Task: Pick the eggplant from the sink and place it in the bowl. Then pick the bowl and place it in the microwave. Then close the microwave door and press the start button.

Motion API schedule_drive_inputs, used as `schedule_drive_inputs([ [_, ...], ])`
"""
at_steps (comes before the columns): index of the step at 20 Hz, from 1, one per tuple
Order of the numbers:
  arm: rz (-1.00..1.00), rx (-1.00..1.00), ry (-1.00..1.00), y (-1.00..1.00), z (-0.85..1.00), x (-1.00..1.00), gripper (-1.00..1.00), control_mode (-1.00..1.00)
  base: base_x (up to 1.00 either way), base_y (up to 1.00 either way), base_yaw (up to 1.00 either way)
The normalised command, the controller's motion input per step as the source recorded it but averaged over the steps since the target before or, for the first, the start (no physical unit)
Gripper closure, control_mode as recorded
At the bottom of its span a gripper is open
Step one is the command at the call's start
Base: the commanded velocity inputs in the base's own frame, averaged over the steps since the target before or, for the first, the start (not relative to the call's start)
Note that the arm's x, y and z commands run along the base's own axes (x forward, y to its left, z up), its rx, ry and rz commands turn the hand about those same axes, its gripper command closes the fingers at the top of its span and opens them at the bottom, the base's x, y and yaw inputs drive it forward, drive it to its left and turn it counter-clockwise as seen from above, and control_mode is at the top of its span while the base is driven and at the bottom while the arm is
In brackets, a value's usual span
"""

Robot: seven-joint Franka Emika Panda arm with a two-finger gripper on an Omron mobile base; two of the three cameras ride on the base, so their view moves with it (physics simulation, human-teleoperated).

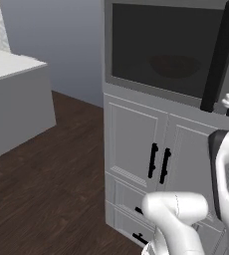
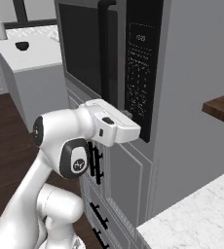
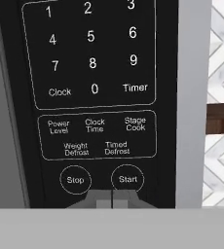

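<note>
Black glass fills the microwave door [image 1: 166,50] in the left base view, and you can make out the faint round shape of the bowl [image 1: 175,65] behind it, so the door reads as already shut with its long dark handle [image 1: 217,60] standing at the door's right edge; below the door the grey cabinet fronts [image 1: 136,144] leave you open floor to the left. In the right base view the gripper [image 2: 129,115] sits just beside the lower end of the black control panel [image 2: 140,63], right of the door handle, with the grey side wall of the housing beyond the panel and a wooden shelf [image 2: 221,108] well apart to the right. In the hand view the fingertips [image 3: 112,198] are pressed together, holding nothing, and rest just under the panel's bottom row, between the Stop button [image 3: 75,179] and the Start button [image 3: 127,179], nearer Start. You are dealing with a stiff, flat, glossy panel that likely wants only a light, square push; no grasp is needed. Aim slightly up and toward Start, and mind the close neighbour Stop on its left; the panel's right edge gives little spare room.
</note>
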Motion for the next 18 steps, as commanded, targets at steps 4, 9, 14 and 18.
schedule_drive_inputs([
  [4, 0.00, 0.01, 0.00, -0.24, -0.06, 0.02, 1.00, -1.00, 0.00, 0.00, 0.00],
  [9, 0.00, 0.02, 0.00, -0.19, -0.12, 0.18, 1.00, -1.00, 0.00, 0.00, 0.00],
  [14, 0.00, 0.02, 0.00, -0.23, -0.16, 0.68, 1.00, -1.00, 0.00, 0.00, 0.00],
  [18, 0.01, 0.08, 0.03, -0.38, -0.22, 1.00, 1.00, -1.00, 0.00, 0.00, 0.00],
])
